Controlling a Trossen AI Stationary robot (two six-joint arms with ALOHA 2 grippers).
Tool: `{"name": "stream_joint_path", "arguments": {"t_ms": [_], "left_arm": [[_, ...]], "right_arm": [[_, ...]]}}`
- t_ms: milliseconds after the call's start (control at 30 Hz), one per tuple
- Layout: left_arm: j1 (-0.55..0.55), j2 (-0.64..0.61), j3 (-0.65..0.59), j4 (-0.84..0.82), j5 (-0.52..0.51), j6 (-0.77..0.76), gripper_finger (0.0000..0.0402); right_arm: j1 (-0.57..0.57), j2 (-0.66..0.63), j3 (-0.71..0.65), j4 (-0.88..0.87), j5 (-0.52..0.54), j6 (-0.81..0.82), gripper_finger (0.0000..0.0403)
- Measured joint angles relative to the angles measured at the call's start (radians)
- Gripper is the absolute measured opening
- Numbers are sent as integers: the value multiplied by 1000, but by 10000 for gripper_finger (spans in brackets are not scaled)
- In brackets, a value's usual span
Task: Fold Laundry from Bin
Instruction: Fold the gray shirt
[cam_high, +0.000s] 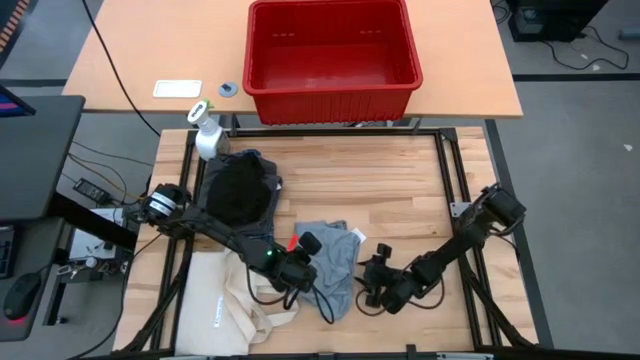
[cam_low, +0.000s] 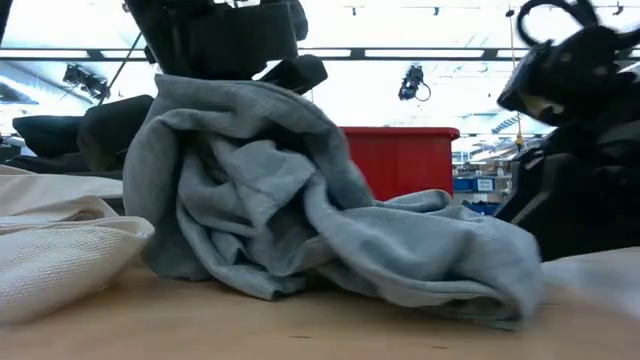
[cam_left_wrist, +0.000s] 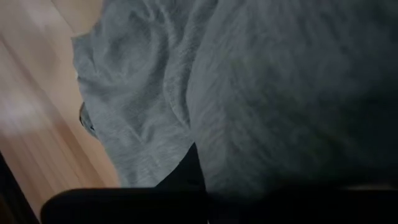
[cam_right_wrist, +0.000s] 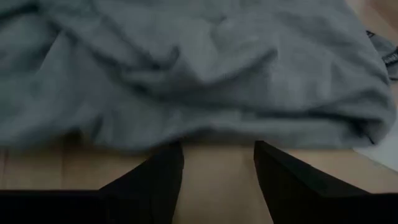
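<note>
The left end effector (cam_high: 303, 262) is seen clamped shut on the light grey garment (cam_high: 333, 255), one edge of the cloth being pinched and lifted at the near middle of the wooden surface (cam_high: 400, 190). In the low view the garment (cam_low: 300, 215) is shown gathered up into a peak beneath the dark end effector body, while the rest of it is draped down and spread across the wood. In the left wrist view the grey fabric (cam_left_wrist: 249, 81) is pressed right up against the camera, and one dark finger (cam_left_wrist: 186, 171) is just made out under a fold.

The right end effector (cam_high: 372, 283) is held low just beside the garment's other edge, its fingers (cam_right_wrist: 155, 180) parted about halfway with bare wood between them; nothing is gripped, and the cloth (cam_right_wrist: 199, 68) is lying just ahead of the fingertips.

Farther out, a dark pile of laundry (cam_high: 240, 190) is heaped toward the left far part of the surface, with a white spray bottle (cam_high: 207, 135) standing just beyond it. A cream tote bag (cam_high: 235, 300) is laid at the near left, partly under the left arm. The red bin (cam_high: 332, 55) is set on the adjoining table beyond the far edge, well apart from both end effectors, and no garments are seen inside it.
</note>
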Motion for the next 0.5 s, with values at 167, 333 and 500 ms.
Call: {"name": "stream_joint_path", "arguments": {"t_ms": [167,333,500], "left_arm": [[0,0,0,51,24,18,27],[0,1,0,90,44,37,27],[-9,-5,0,85,-10,47,27]], "right_arm": [[-61,16,-1,124,-43,-138,208],[-118,19,-2,242,-89,-255,208],[-130,14,-2,347,-76,-342,208]]}}
